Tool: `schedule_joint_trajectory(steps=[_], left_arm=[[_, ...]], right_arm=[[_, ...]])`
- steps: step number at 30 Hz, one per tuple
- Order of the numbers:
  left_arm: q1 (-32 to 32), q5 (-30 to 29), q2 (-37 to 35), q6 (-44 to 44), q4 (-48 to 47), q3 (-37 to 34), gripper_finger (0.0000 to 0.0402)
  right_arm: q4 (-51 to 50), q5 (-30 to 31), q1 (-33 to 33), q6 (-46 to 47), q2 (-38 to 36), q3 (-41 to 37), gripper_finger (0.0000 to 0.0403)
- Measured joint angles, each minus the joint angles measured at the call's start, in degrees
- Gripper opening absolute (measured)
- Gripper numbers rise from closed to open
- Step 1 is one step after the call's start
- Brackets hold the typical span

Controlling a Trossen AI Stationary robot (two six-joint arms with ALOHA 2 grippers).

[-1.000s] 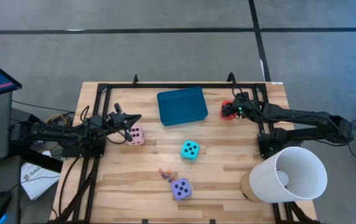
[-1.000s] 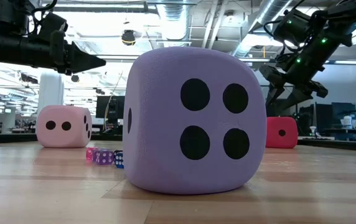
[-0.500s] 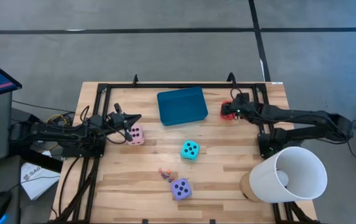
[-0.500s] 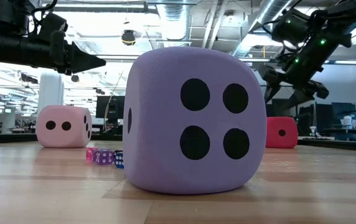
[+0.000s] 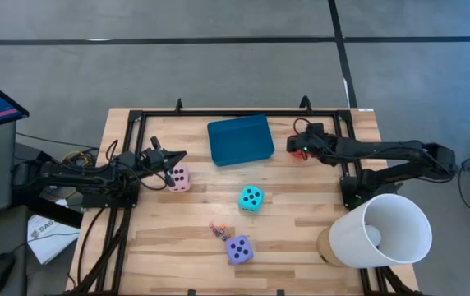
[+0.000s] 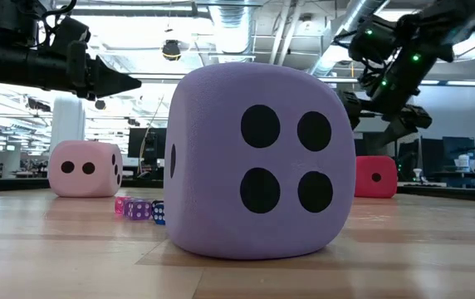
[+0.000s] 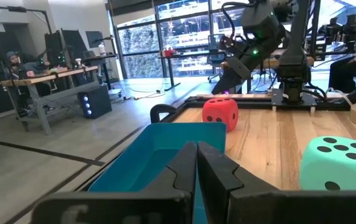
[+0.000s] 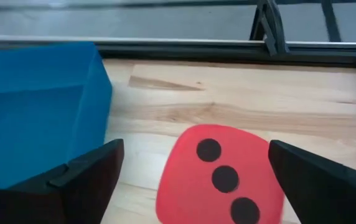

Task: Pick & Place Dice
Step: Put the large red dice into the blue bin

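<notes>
The right tool (image 5: 298, 148) is hovering over the red die (image 8: 220, 182), its fingers (image 8: 84, 177) standing wide apart on either side of the cube and gripping nothing. The right wrist view is showing the die's three-pip top face between those fingers, lying on the bench (image 5: 301, 214) just beside the teal tray (image 5: 240, 139). In the high view the arm is covering almost all of that die, while the low view is showing it (image 6: 376, 177) resting on the wood, with the right tool (image 6: 379, 104) hanging above it.

The left tool (image 5: 179, 156) is waiting near the bench's left edge, fingers pressed together and empty, right by the pink die (image 5: 179, 178). The left wrist view is looking past its closed fingers (image 7: 196, 171) across the tray (image 7: 159, 158), which is holding nothing visible.

The turquoise die (image 5: 251, 198) is sitting near the bench's middle, and the purple die (image 5: 238, 249) is lying toward the front edge, beside a few tiny dice (image 5: 216, 228). A white lamp (image 5: 379, 230) is standing upright at the front right.
</notes>
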Motion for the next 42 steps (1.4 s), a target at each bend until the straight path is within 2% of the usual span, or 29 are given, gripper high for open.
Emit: schedule_joint_trajectory(steps=[11, 17, 30, 42], left_arm=[[0.0, 0.04, 0.0, 0.0, -0.01, -0.02, 0.0006], [0.0, 0.12, -0.01, 0.0, 0.0, 0.0, 0.0006], [0.0, 0.24, -0.02, 0.0, 0.01, 0.0, 0.0006], [-0.01, -0.03, -0.02, 0.0, 0.0, -0.02, 0.0006]], right_arm=[[-13.72, -2.0, -3.44, 7.7, 9.38, 11.2, 0.0399], [-14.27, -4.14, -3.98, 8.77, 12.21, 12.25, 0.04], [-18.01, -5.09, -3.91, 14.2, 12.18, 12.65, 0.04], [-18.44, -6.03, -3.91, 14.34, 12.14, 12.66, 0.04]])
